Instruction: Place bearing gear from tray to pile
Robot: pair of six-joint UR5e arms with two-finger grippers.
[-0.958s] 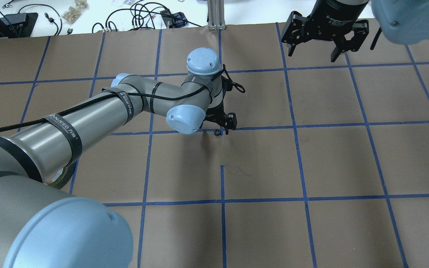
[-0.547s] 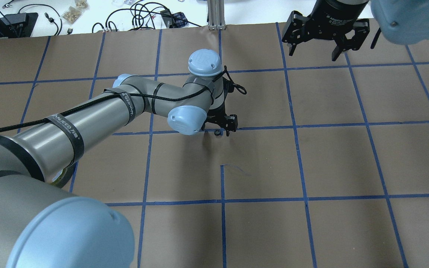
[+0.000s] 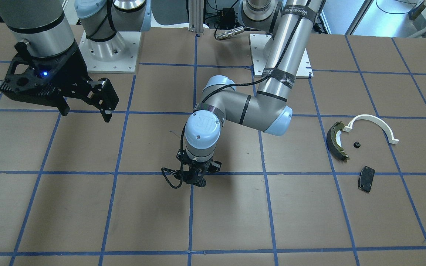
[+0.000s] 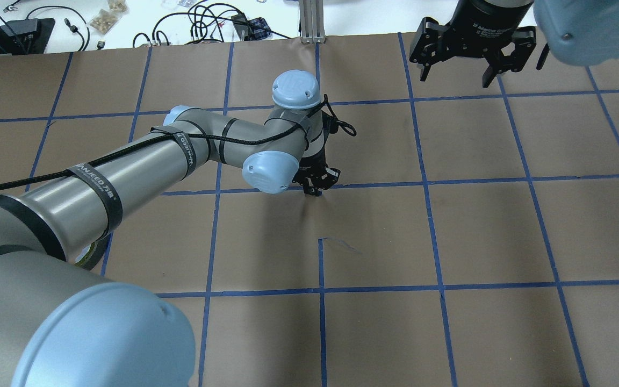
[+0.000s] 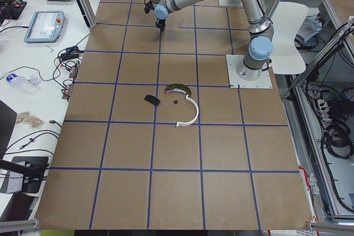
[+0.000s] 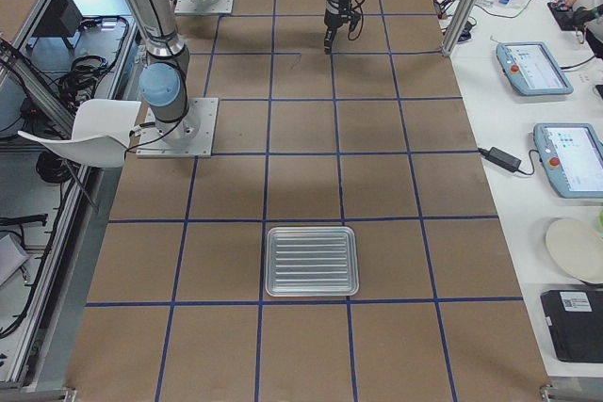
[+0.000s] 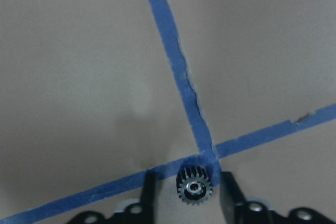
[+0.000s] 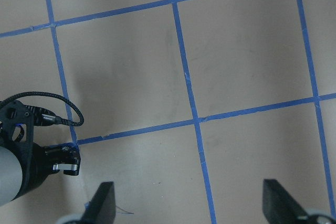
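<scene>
Black-toothed, with a bright metal hub, the small bearing gear (image 7: 194, 184) is seen lying flat on the brown-paper table (image 4: 492, 231), right at a crossing of blue tape lines (image 7: 173, 61). It is bracketed by the left gripper (image 7: 187, 182), which is pointed straight down over the crossing. The jaws are held apart, one on each side of the gear, with a thin strip of table visible between each and the teeth. Well apart from there, toward the robot's left end of the table, the pile is laid out. It is made up of a dark curved brake shoe (image 3: 335, 142), a white semicircular arc piece (image 3: 374, 123) just beside it, a small flat black pad (image 3: 366, 178) nearer the operators' side, and a tiny black part (image 3: 356, 144) between shoe and arc. Toward the opposite end of the table, a ribbed silver metal tray (image 6: 311, 261) is set flat. The right gripper (image 4: 454, 78) is held raised above the table on the robot's right, its jaws spread wide.
</scene>
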